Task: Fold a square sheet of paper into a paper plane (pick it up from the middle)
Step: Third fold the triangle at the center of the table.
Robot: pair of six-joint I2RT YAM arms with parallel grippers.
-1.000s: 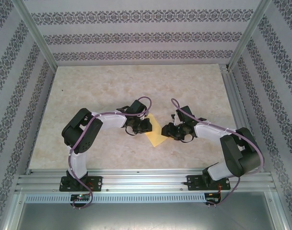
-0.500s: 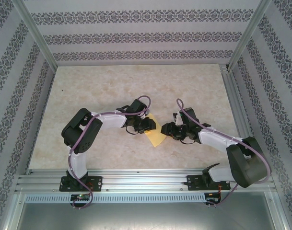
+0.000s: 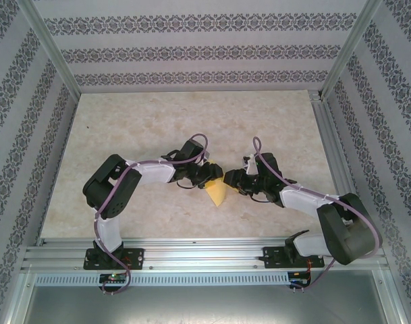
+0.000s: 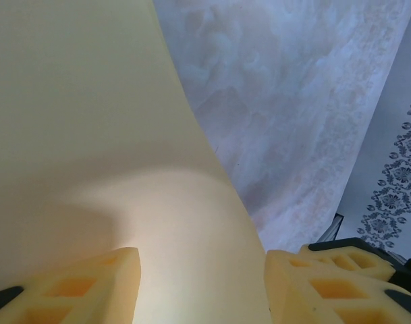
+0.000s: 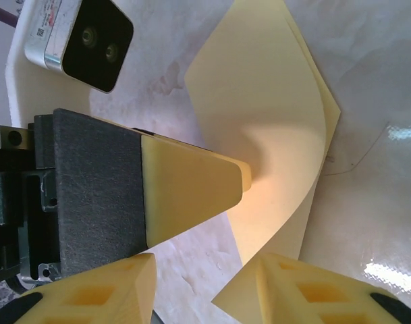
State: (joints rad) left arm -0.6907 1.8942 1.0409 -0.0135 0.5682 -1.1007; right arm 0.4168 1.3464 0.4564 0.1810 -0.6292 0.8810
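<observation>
The paper [image 5: 272,101] curls up because my left gripper [image 4: 202,266], spread apart, pushes it; my right gripper [image 5: 205,270] is spread too.

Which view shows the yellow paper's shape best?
Right wrist view: the square sheet of paper shows its curl and layered edges. The top external view shows it small; the left wrist view, a blank close-up surface.

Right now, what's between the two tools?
The yellow paper, curled upward, lies between the left tool and right tool in the top view; the right wrist view shows a left finger touching it.
</observation>
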